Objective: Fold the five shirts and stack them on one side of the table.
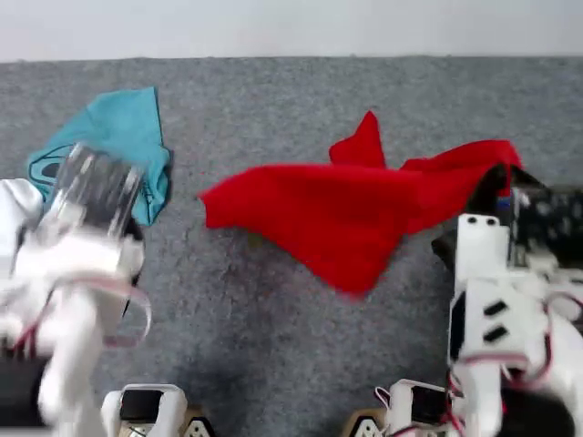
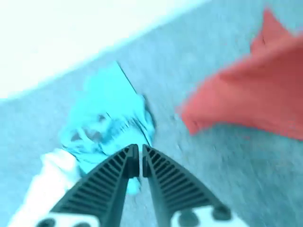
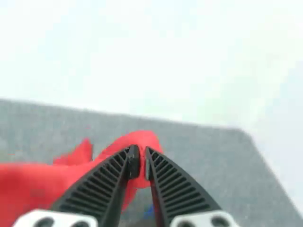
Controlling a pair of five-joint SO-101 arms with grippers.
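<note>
The left gripper (image 2: 140, 157) had its two black fingers pressed together with nothing between them, and it hung in the air above the grey table (image 1: 273, 346). From above, the left arm (image 1: 86, 218) was a blur, so its shape was hard to make out. It covered part of the teal shirt (image 1: 123, 132), which lay crumpled near the far left corner. Touching the teal shirt, a white shirt (image 1: 13, 202) poked in from the left edge. Most of it was cut off and the arm hid more, so I could not tell if it was folded. The right gripper (image 3: 140, 160) had its fingers squeezed together too, right at one end of the red shirt (image 1: 337, 214). The exact spot of the pinch was hard to see, because the right arm (image 1: 492, 273) hid it from above, but the cloth sloped up to the fingers there, so it looked pinched. The red shirt stretched from that end across the middle of the table, open and wrinkled, with one pointed bit toward the white wall (image 1: 291, 27). It was well apart from the teal shirt, with grey table between them.
</note>
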